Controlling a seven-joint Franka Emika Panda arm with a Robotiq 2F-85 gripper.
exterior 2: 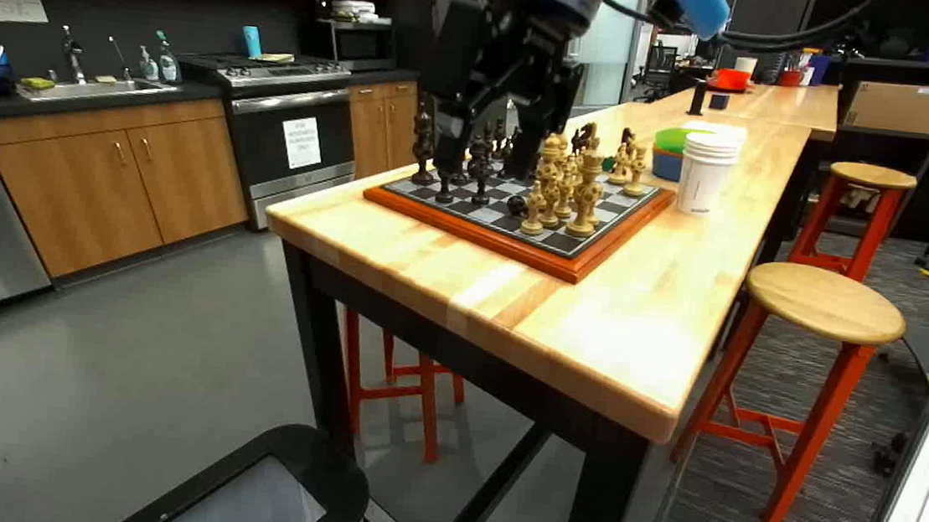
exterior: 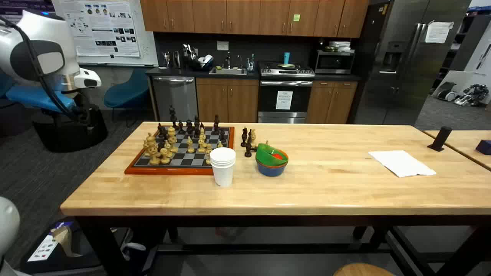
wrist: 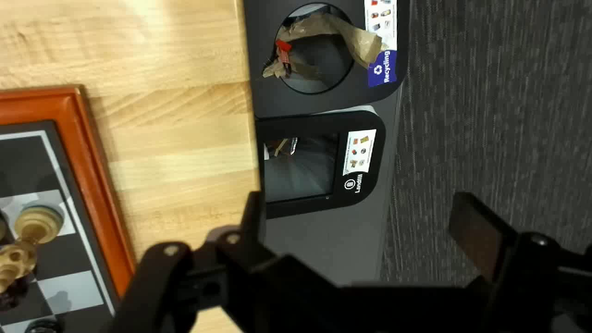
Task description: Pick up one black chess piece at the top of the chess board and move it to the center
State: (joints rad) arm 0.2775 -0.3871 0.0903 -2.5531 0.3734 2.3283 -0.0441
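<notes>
Clearly, the gripper (wrist: 358, 208) has its fingers (wrist: 478, 233) wide apart across the lower half of the wrist view. Between them show gray floor (wrist: 333, 249) and part of a landfill bin (wrist: 296, 208); a recycling bin (wrist: 340, 102) sits higher in that frame, and dark carpet (wrist: 467, 115) fills its right side. The wooden table (wrist: 171, 175) takes up the upper left, with the chess board (wrist: 95, 185) cut off by the left edge, its reddish rim slanting toward the bottom.

In an exterior view, the chess board lies left of center on the table. Most of the black chess pieces (exterior: 173, 117) stand along its upper part, with the light pieces (exterior: 153, 153) mostly lower and to the left; which black one is meant cannot be told. Stacked white cups (exterior: 223, 172) stand just beside its lower right corner. More black chess pieces stand right of the chess board, near a green bowl (exterior: 264, 155) that sits tilted in a blue bowl (exterior: 270, 170). White paper (exterior: 402, 163) lies at the right, and the white arm (exterior: 63, 28) stands at the upper left.

In an exterior view, wooden stools (exterior 2: 827, 301) stand at right and the gripper hangs at upper center, overlapping some black chess pieces; how near it is to them cannot be told.
</notes>
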